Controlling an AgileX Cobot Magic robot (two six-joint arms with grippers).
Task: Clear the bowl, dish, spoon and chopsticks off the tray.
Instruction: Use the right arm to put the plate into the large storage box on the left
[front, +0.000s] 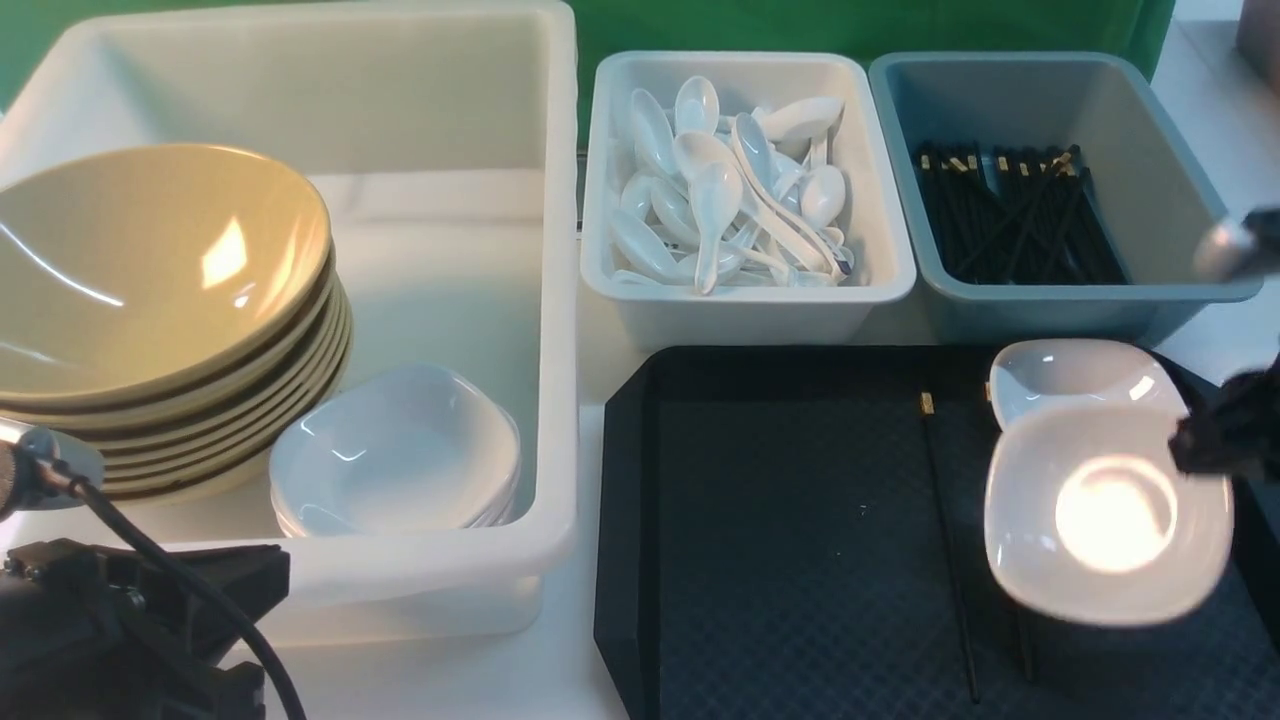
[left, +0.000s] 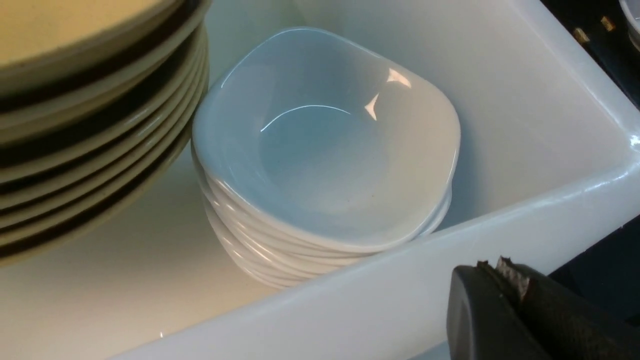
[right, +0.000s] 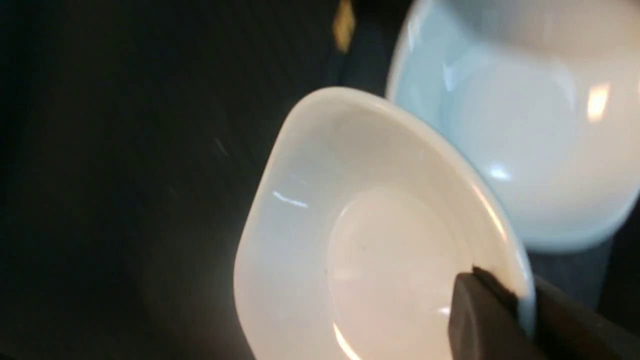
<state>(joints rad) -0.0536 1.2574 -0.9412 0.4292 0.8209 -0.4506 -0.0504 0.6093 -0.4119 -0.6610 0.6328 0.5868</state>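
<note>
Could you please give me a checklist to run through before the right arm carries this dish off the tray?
1. Right gripper clamped on dish rim: ok.
2. Dish clear of second dish behind it: cannot tell.
3. Chopsticks lying on tray, not gripped: ok.
4. Room atop dish stack in white tub: ok.
5. Left gripper shut, outside the tub: ok.

The dish (front: 1105, 515) apparently covers most of one of the chopsticks (front: 949, 540); right fingers (front: 1215, 440) blurred.
</note>
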